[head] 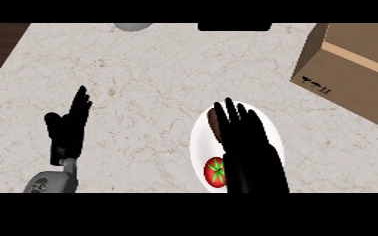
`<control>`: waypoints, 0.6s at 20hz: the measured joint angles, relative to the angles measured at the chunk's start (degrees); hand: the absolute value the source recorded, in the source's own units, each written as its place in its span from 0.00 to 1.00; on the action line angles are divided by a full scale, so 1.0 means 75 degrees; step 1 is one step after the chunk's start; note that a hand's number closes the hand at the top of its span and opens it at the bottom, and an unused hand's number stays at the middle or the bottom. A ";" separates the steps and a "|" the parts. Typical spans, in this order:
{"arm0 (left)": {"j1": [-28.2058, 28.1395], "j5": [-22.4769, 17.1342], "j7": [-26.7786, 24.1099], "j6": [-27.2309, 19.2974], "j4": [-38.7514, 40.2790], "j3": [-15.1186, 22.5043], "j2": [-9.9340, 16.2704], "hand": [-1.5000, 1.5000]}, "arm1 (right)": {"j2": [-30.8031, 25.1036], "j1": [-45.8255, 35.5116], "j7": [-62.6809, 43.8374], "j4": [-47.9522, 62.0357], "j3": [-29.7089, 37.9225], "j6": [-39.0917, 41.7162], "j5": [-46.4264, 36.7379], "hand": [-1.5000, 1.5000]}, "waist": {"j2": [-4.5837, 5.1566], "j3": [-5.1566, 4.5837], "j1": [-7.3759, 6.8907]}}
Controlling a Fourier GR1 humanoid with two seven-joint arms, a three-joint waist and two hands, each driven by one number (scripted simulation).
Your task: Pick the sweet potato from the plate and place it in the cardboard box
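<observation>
A white plate [199, 142] lies near the counter's front edge, right of centre. On it, a brown sweet potato [215, 123] shows at the far left of my right hand [247, 145], which hovers over the plate with straight fingers and hides most of the potato. A red tomato [214, 171] with a green stem sits on the plate's near part. The cardboard box [343, 65] stands at the right edge, beyond the plate. My left hand [68, 127] rests open at the lower left, fingers up.
A grey round object [133, 26] and a black object [235, 26] show at the counter's far edge. Dark wood [11, 37] borders the counter at the top left. Bare marble counter [148, 80] spans the middle.
</observation>
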State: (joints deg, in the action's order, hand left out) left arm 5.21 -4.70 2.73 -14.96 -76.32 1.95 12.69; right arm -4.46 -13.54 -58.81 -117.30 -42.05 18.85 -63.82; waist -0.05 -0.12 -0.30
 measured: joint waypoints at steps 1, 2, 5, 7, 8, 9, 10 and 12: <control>-0.0007 -0.0001 -0.0056 0.0026 0.0058 -0.0016 0.0001 0.50 | 0.0103 -0.0047 -0.0072 0.0196 -0.0027 0.0046 0.0005 0.00 | 0.0003 0.0000 -0.0005; -0.0009 0.0033 -0.0121 -0.0008 0.0089 -0.0004 -0.0047 0.50 | 0.0185 0.0014 -0.0134 0.0298 -0.0108 0.0077 -0.0026 0.00 | 0.0002 0.0001 0.0004; -0.0038 -0.0001 -0.0064 0.0072 0.0003 -0.0041 -0.0008 0.50 | 0.0333 -0.0123 -0.0347 0.0658 -0.0173 0.0133 0.0073 0.00 | 0.0002 0.0005 -0.0013; -0.0102 0.0022 -0.0147 0.0074 0.0011 -0.0019 -0.0071 0.50 | 0.0380 -0.0227 -0.0501 0.0752 -0.0223 0.0179 0.0216 0.00 | -0.0001 0.0005 -0.0016; -0.0044 0.0076 -0.0178 0.0033 0.0077 -0.0001 -0.0113 0.50 | 0.0402 -0.0272 -0.0564 0.0937 -0.0289 0.0119 0.0287 0.00 | 0.0002 0.0006 -0.0015; -0.0015 0.0041 -0.0196 0.0104 0.0145 -0.0075 -0.0048 0.50 | 0.0418 -0.0374 -0.0602 0.1070 -0.0253 0.0081 0.0372 0.00 | 0.0006 0.0006 -0.0018; 0.0094 0.0043 -0.0169 0.0103 0.0230 -0.0121 -0.0036 0.50 | 0.0429 -0.0374 -0.0664 0.1107 -0.0337 0.0044 0.0417 0.00 | 0.0006 0.0007 -0.0007; 0.0075 0.0040 -0.0194 0.0164 0.0249 -0.0119 -0.0042 0.50 | 0.0442 -0.0537 -0.0768 0.1361 -0.0368 -0.0033 0.0532 0.00 | 0.0004 0.0007 -0.0022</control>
State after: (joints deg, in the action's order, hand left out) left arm 5.77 -4.40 1.27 -13.72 -74.45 1.06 12.37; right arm -1.14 -17.57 -64.57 -107.09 -44.81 18.60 -59.82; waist -0.01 -0.07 -0.46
